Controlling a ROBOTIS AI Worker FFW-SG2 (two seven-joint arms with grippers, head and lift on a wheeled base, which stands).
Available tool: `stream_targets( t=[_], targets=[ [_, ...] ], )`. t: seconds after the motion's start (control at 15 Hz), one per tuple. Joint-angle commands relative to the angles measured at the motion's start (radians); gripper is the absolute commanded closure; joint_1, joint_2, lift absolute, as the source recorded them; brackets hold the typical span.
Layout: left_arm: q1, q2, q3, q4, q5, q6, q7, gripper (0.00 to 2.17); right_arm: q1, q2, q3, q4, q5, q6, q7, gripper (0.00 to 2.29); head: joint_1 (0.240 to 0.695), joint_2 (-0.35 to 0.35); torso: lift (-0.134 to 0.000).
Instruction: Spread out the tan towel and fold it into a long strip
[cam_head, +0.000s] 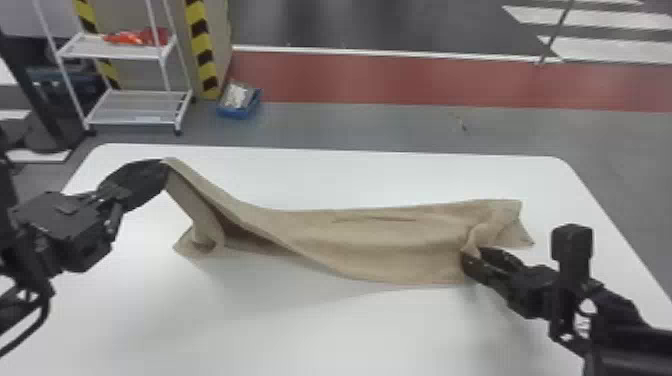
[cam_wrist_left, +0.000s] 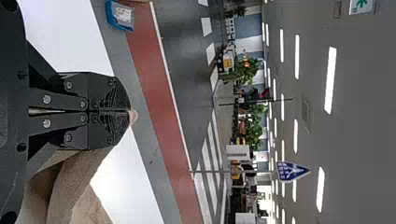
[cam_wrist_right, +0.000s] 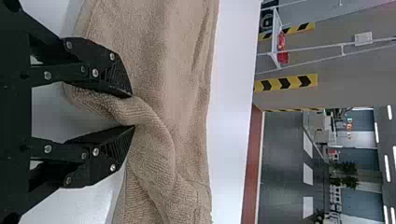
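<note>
The tan towel (cam_head: 380, 240) stretches across the white table, its left corner raised and its right part lying bunched. My left gripper (cam_head: 166, 167) holds that raised corner above the table's left side. In the left wrist view my left gripper (cam_wrist_left: 130, 111) is shut, a bit of cloth at its tips and the towel (cam_wrist_left: 74, 186) hanging below. At the towel's right part is my right gripper (cam_head: 470, 255). The right wrist view has the right gripper (cam_wrist_right: 133, 112) open, with a raised fold of the towel (cam_wrist_right: 154, 126) between its separated fingertips.
The white table (cam_head: 300, 330) extends around the towel on all sides. Beyond its far edge stand a white wheeled rack (cam_head: 135, 107) and a blue box (cam_head: 240, 102) on the floor.
</note>
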Motion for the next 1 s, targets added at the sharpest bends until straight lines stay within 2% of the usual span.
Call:
stream_targets(
  t=[0.0,0.07,0.13,0.27,0.47,0.53,0.73,0.87,0.93],
  targets=[
    [0.000,-0.001,0.004,-0.010,0.005,0.000,0.000,1.71,0.020,0.002,0.003,-0.059,-0.041,0.034,0.020,1.78,0.695,-0.070,-0.124],
    [0.003,0.001,0.007,-0.015,0.005,0.000,0.000,1.71,0.043,0.002,-0.007,-0.119,-0.080,0.031,0.045,1.78,0.695,-0.066,-0.124],
    [0.003,0.001,0.010,-0.020,0.005,-0.003,0.000,1.71,0.066,0.001,-0.020,-0.165,-0.149,0.037,0.065,1.78,0.695,-0.061,-0.124],
    [0.005,0.002,0.018,-0.039,0.010,0.000,0.000,1.71,0.099,0.002,-0.053,-0.303,-0.229,0.123,0.083,1.78,0.695,-0.047,-0.124],
    [0.013,0.001,0.051,-0.102,0.053,0.028,0.000,1.71,0.150,0.007,-0.122,-0.518,-0.321,0.276,0.082,1.77,0.695,-0.045,-0.124],
    [0.014,-0.004,0.061,-0.128,0.068,0.049,-0.002,1.71,0.167,0.005,-0.169,-0.571,-0.365,0.334,0.082,1.77,0.695,-0.053,-0.124],
    [0.033,-0.006,0.111,-0.158,0.097,0.071,-0.018,1.71,0.217,0.005,-0.310,-0.668,-0.548,0.472,0.102,1.77,0.695,-0.076,-0.124],
    [0.034,-0.002,0.127,-0.161,0.103,0.086,-0.023,1.71,0.250,0.005,-0.369,-0.686,-0.641,0.534,0.102,1.77,0.695,-0.088,-0.124],
    [0.031,-0.002,0.133,-0.161,0.103,0.086,-0.020,1.71,0.221,0.004,-0.389,-0.679,-0.661,0.568,0.083,1.77,0.695,-0.090,-0.124]
  ],
)
